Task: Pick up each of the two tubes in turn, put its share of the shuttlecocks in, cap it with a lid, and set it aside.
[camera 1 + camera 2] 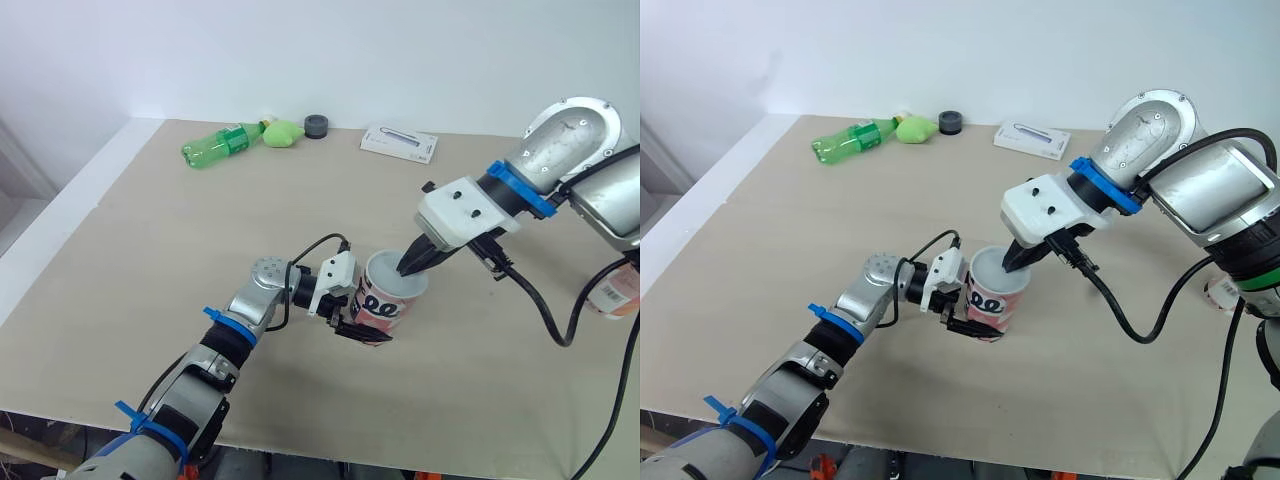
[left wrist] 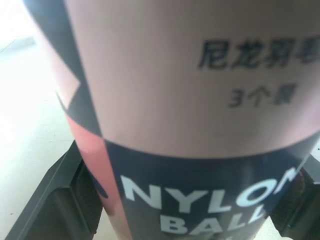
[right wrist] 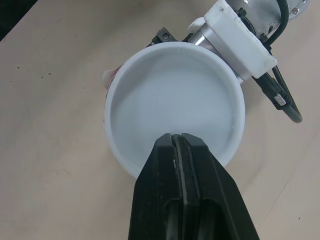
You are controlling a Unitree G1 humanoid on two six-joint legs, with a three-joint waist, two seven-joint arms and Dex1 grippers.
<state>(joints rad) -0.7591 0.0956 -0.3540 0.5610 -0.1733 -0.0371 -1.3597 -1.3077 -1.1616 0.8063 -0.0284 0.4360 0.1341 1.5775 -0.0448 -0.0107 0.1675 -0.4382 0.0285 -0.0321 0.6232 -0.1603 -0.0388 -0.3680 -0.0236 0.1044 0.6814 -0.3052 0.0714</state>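
Observation:
A pink and dark tube point(image 1: 380, 308) printed "NYLON BALL" point(image 2: 190, 125) stands upright near the middle of the table. My left gripper point(image 1: 362, 326) is shut on its lower body, one black finger point(image 2: 50, 200) on each side. A white lid point(image 1: 392, 282) sits on the tube's mouth, seen from above in the right wrist view point(image 3: 170, 95). My right gripper point(image 1: 408, 268) is shut, fingers pressed together, with its tip point(image 3: 176, 137) down on the lid near the middle. The tube's contents are hidden.
At the table's far edge lie a green bottle point(image 1: 220, 145), a green soft toy point(image 1: 283, 133), a small black round thing point(image 1: 317, 126) and a flat white box point(image 1: 399, 142). A pinkish labelled cylinder point(image 1: 615, 290) shows at the right edge, behind my right arm.

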